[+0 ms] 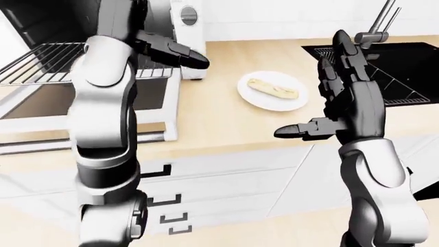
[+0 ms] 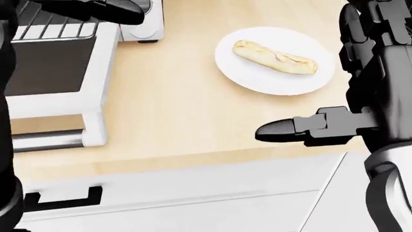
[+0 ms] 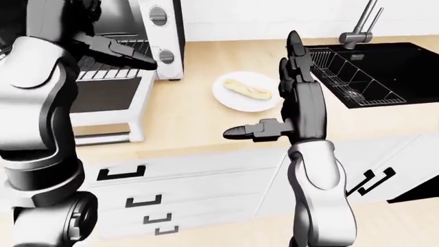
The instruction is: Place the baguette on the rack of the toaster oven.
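The baguette (image 2: 275, 56) lies on a white plate (image 2: 257, 83) on the wooden counter, at the upper right of the head view. My right hand (image 1: 309, 85) is open, fingers upright and thumb pointing left, held above the counter edge just right of and below the plate, empty. The toaster oven (image 3: 161, 36) stands at the left with its door (image 2: 54, 65) folded down and its wire rack (image 1: 41, 62) showing. My left hand (image 1: 195, 57) is open and empty, fingers pointing up and thumb pointing right, raised beside the oven's control panel.
A black sink (image 1: 405, 67) with a dish rack and a faucet (image 1: 381, 23) lies to the right of the plate. White drawers with black handles (image 3: 120, 172) run below the counter edge. Bare counter lies between the oven door and the plate.
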